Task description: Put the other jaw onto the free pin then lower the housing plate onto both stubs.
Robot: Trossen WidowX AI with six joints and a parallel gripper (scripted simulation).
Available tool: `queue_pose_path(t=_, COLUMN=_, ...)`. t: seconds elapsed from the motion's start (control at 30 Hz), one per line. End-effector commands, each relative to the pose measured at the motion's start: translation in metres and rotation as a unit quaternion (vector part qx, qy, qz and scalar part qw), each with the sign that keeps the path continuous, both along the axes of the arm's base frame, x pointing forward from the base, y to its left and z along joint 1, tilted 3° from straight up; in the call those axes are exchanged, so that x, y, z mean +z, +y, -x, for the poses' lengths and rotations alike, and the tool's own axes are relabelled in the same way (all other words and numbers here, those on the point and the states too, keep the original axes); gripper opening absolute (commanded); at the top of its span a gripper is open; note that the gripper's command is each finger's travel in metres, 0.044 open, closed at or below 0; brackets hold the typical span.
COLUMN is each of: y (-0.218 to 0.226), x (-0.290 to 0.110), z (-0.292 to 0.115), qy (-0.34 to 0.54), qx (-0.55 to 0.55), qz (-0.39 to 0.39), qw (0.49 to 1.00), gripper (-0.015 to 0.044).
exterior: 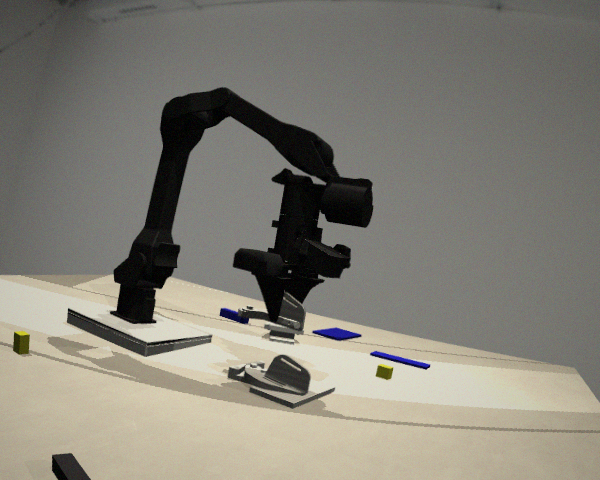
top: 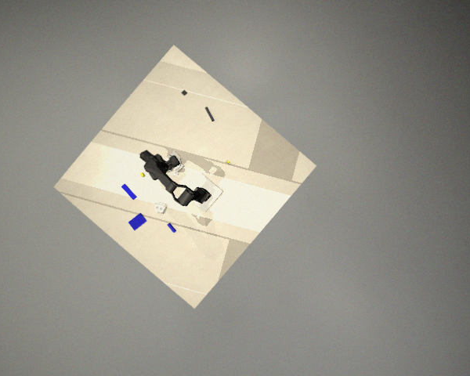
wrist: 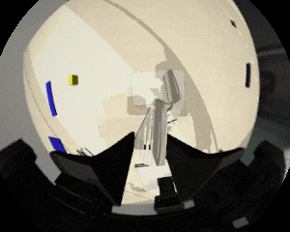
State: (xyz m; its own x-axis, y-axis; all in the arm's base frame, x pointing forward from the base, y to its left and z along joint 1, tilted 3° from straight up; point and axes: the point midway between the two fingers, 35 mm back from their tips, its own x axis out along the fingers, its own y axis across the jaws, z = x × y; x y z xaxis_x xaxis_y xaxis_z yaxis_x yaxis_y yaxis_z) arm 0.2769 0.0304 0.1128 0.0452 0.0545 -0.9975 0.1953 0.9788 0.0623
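My gripper (exterior: 287, 310) (wrist: 148, 134) is shut on the free grey jaw (exterior: 296, 316) (wrist: 159, 130), holding it above table height with its flat fin upright. The base plate (exterior: 318, 393) (wrist: 141, 87) lies on the table in front of it in the exterior view. The other jaw (exterior: 289, 374) (wrist: 172, 87) sits on this base. The held jaw is apart from it in the exterior view and covers part of the base in the wrist view. The white housing plate (top: 160, 207) (exterior: 281, 339) lies away from the base. I cannot make out the free pin.
A blue slab (top: 137, 222) (exterior: 336, 333), a long blue bar (top: 128, 191) (exterior: 399, 359) and a short blue block (top: 171, 227) lie beyond the housing plate. One yellow cube (top: 142, 175) (exterior: 384, 371) stands near the base, another yellow cube (top: 228, 161) (exterior: 21, 342) farther off. A dark bar (top: 209, 113) lies opposite.
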Motion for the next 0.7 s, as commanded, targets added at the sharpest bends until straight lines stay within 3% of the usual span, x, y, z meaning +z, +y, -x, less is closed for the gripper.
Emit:
queue_pose_path(t=0.0, y=-0.003, x=-0.002, z=-0.016, qy=0.005, qx=0.002, qz=0.002, qw=1.000, gripper=0.0134)
queue_pose_path(t=0.33, y=-0.008, x=-0.005, z=-0.046, qy=0.004, qx=0.002, qz=0.003, qw=1.000, gripper=0.0134)
queue_pose_path(t=0.67, y=-0.008, x=-0.005, z=-0.047, qy=0.004, qx=0.002, qz=0.003, qw=1.000, gripper=0.0134)
